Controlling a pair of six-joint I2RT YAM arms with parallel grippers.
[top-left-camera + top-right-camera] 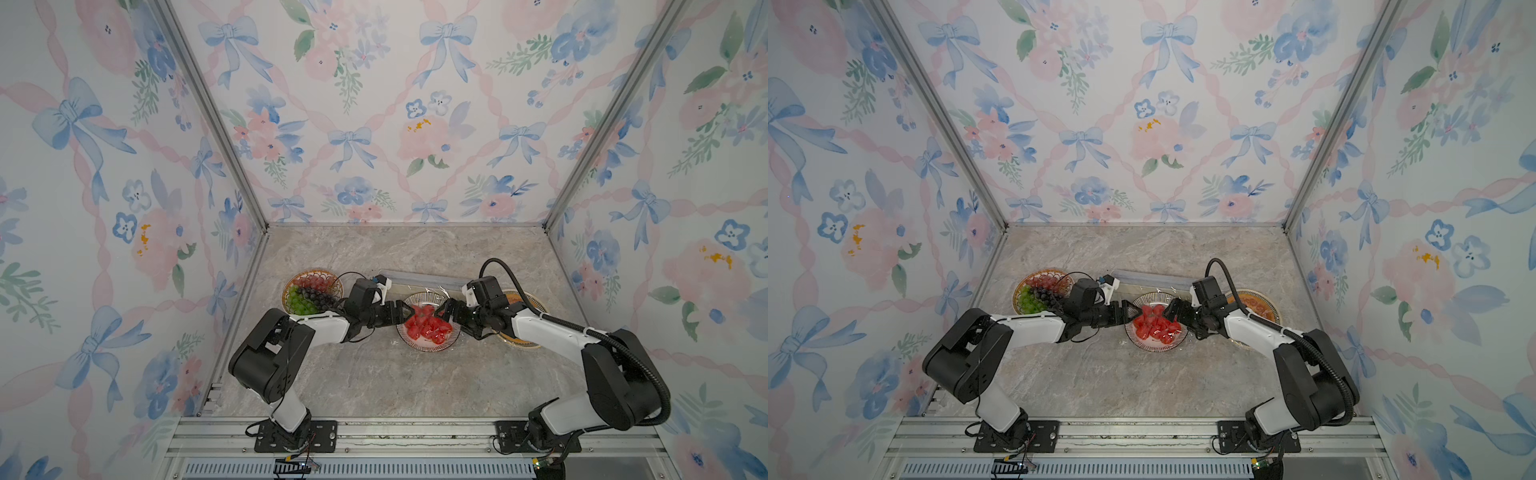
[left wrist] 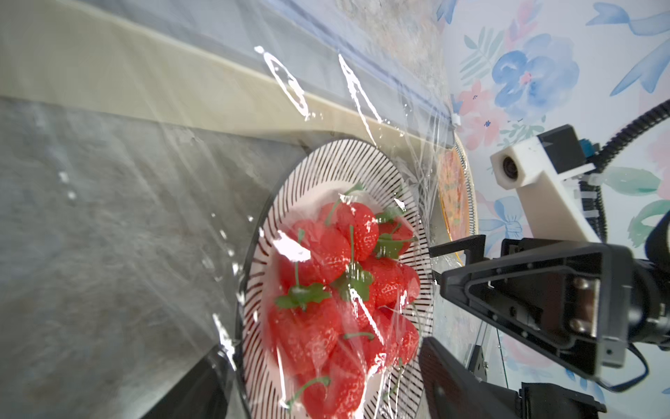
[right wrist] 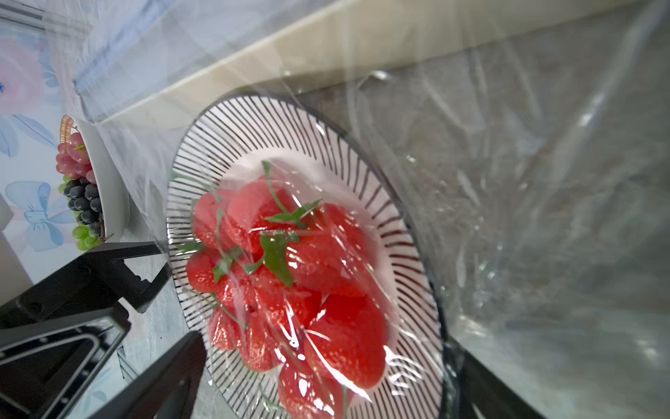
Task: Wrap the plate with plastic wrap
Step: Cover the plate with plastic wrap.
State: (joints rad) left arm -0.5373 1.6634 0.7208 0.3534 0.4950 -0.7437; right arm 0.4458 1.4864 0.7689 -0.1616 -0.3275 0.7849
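1. The plate [image 1: 409, 340] of strawberries sits mid-worktop [image 1: 374, 386], about halfway between the left and right edges. The plastic wrap [image 3: 507, 163] is draped over it, lying glossy and crinkled across the fruit and spilling onto the stone around it.
2. The wrap's cream box [image 1: 419, 279] lies just behind the plate, towards the far edge. Its long axis runs left to right, parallel to that edge. I cannot tell whether the film is cut free of the box.
3. The left gripper [image 1: 408, 312] hangs at the plate's left rim and the right gripper [image 1: 441, 313] at its right rim. They face each other across the fruit, so the plate lies between them and about equally near to both.
4. Both claws are spread wide and pinch nothing. In the wrist views the film passes over the plate between the fingers, with no fold caught.
5. Judgement: the next move depends on that side-by-side line. Each arm should work the loose film down and under its own rim, moving outward and downward, not along the box's axis.
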